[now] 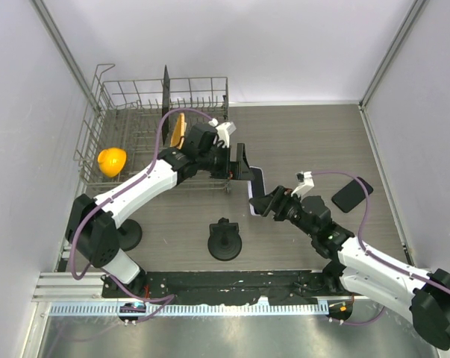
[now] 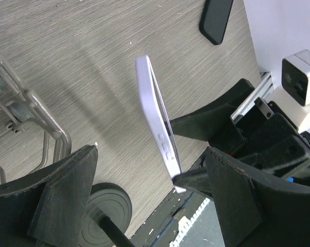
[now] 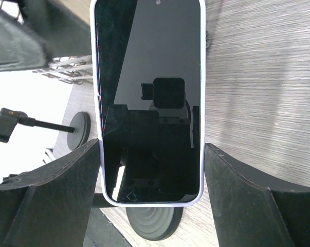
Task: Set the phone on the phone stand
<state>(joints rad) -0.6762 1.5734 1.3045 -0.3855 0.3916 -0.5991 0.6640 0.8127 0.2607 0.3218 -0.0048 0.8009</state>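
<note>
My right gripper (image 1: pixel 268 203) (image 3: pixel 152 154) is shut on the phone (image 1: pixel 256 188) (image 3: pixel 149 92), a dark-screened handset in a pale lavender case, pinched by its long sides near the lower end and lifted off the table. The left gripper (image 1: pixel 242 165) (image 2: pixel 152 154) is open; in its wrist view the phone (image 2: pixel 156 118) stands edge-on between the wide-apart fingers, touching neither. The phone stand (image 1: pixel 225 242) (image 2: pixel 107 210) (image 3: pixel 153 225), black with a round base, sits on the table near the front, below the phone.
A second, dark phone (image 1: pixel 351 194) (image 2: pixel 216 20) lies flat at the right of the table. A wire dish rack (image 1: pixel 127 123) (image 2: pixel 39 116) with an orange object (image 1: pixel 112 161) stands at the back left. Grey walls close in both sides.
</note>
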